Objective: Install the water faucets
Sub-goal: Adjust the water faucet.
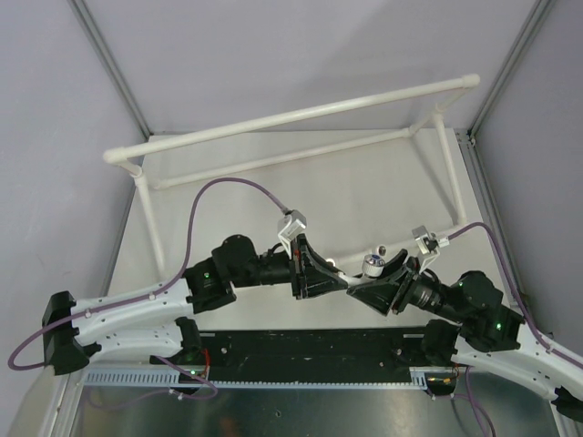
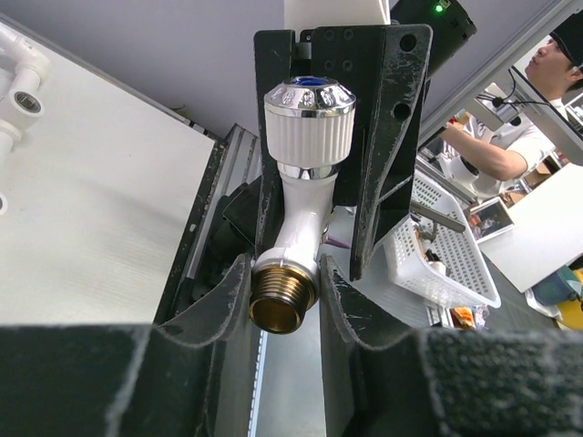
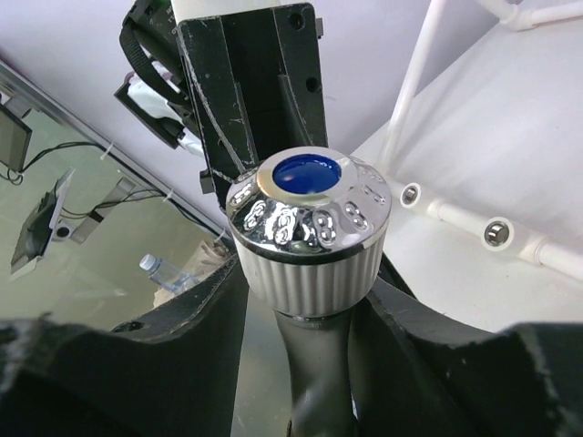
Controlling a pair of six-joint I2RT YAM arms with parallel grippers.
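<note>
Top cam: the arms meet well above the table, with the water faucet [image 1: 373, 266] between left gripper [image 1: 335, 278] and right gripper [image 1: 375, 284], the white pipe frame [image 1: 301, 114] behind.

Left wrist: its fingers [image 2: 228, 300] pinch the brass threaded end [image 2: 281, 309] tight, knob [image 2: 310, 114] up.

Right wrist: fingers [image 3: 196, 309] flank the neck under the blue-capped knob. Gripping or loose? Honestly can't tell.

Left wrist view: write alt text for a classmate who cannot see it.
A white water faucet with a chrome, blue-centred knob is clamped by its brass threaded end in the left end effector. The right end effector straddles its body from the side.
</note>
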